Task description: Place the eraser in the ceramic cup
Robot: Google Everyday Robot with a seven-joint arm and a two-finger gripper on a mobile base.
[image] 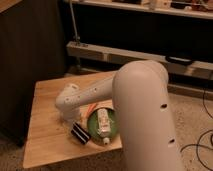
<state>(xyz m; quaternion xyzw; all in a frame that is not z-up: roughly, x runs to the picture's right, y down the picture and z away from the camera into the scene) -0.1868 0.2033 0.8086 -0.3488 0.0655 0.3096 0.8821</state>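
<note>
The eraser [79,132], a small black block with pale stripes, lies on the wooden table [45,145] just left of the green plate [111,131]. My white arm [140,100] reaches over the table from the right and bends down at the wrist [69,97]. My gripper [66,119] points down at the table just behind and to the left of the eraser, mostly hidden by the wrist. The ceramic cup is not visible; the arm may be covering it.
A white oblong object [103,122] lies on the green plate. Something orange [90,108] shows under the forearm behind the plate. A dark cabinet [30,60] stands at the left, and a metal shelf rail [125,54] runs behind the table.
</note>
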